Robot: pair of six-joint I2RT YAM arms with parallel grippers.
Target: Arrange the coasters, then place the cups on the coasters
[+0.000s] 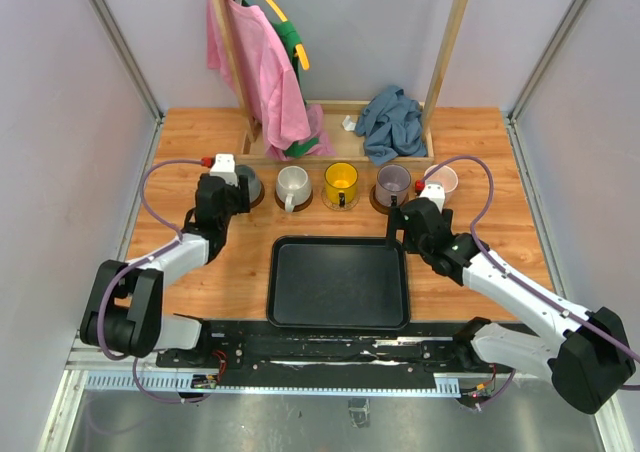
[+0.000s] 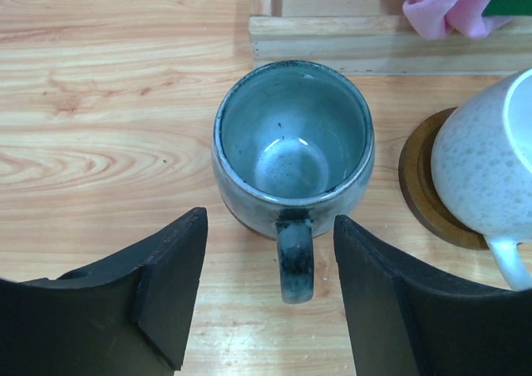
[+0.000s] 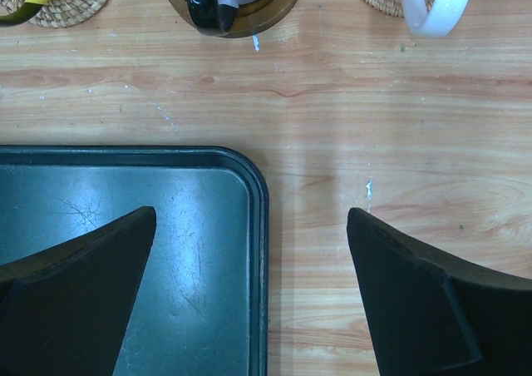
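The wooden tabletop (image 1: 170, 142) carries a smooth black tray (image 1: 338, 284) with rounded corners. At its 12 o'clock the five cups stand in a row, and each appears to sit on a coaster.

The grey mug (image 2: 291, 135), the leftmost, is round-bellied, with speckled glaze and a glossy blue-grey inside. It lies at 12 o'clock from the left pincer (image 2: 268, 226). Its stubby handle (image 2: 295, 264) points straight back at 6 o'clock, down the gap between the fingers. The jaws stand partly open on either side of the handle, touching nothing, so any retreat should run toward 6 o'clock, along the handle's line.

At the grey mug's 3 o'clock, the speckled off-white mug (image 2: 486, 168) rests on a dark brown disc (image 2: 416, 176).

The right pincer (image 3: 251, 214) gapes wide and empty over the tray's corner, with a woven tan coaster (image 3: 71, 6) at its 11 o'clock.
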